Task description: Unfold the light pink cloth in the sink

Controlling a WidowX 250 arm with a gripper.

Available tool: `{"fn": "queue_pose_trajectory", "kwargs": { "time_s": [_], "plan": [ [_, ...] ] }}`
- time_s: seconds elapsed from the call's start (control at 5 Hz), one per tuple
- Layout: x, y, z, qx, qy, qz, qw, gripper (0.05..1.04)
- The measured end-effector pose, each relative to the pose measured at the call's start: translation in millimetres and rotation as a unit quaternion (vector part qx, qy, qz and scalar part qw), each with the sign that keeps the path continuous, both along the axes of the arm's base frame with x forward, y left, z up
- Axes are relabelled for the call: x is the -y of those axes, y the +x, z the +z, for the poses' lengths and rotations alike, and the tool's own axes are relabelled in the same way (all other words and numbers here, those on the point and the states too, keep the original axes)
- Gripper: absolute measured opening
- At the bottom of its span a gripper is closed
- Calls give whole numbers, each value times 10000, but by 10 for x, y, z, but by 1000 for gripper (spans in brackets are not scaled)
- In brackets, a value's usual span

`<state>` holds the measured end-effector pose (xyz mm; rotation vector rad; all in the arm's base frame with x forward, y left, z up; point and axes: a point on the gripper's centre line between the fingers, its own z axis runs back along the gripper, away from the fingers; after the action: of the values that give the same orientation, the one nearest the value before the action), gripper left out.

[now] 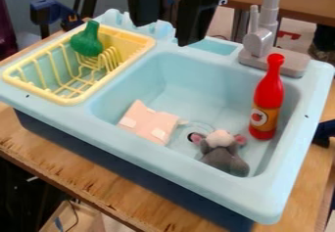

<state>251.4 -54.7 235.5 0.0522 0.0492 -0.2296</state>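
From my remote seat I saw the sink below the tool (pixel 161 33), which hung with its fingers parted and nothing between them. Nearest it was the back rim of the light-blue sink (pixel 134 109). Left of the tool in the camera view sat the yellow rack (pixel 73 100); to its right stood the grey faucet (pixel 260 40). In the basin, nearer the camera than the tool, I made out the upright red bottle (pixel 269 95), grey plush mouse (pixel 223 156) and pink piece (pixel 150 122). The green toy (pixel 87 43) leaned in the rack.
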Motion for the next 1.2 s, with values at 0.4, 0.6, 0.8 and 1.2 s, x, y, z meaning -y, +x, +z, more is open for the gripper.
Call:
{"fn": "queue_pose_trajectory", "kwargs": {
  "time_s": [0.4,0.6,0.8,1.2],
  "plan": [
    [-51,34,-169,-378,115,36,9992,1001],
    [-237,42,-299,-464,131,181,9987,1001],
    [-303,34,-488,-624,107,137,9979,1001],
    [-308,-40,-734,-921,-101,53,9957,1001]
  ]
}}
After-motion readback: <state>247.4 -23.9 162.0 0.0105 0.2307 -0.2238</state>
